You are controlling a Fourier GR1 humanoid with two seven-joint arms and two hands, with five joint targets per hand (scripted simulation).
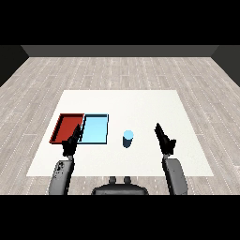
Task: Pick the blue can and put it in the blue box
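can: blue can point(128, 138) stands upright on the table point(140, 103), untouched, between the two hands, nearer the right one
right hand: right hand point(164, 138) has fingers straight, holding nothing, apart from the can, which sits to its left
left hand: left hand point(71, 142) has fingers straight, empty, over the near edge of the trays
target: blue tray point(95, 129) sits just right of the left hand, beside the red tray point(65, 126), nothing in it
progress: nothing done; grasp, carry and placing all remain
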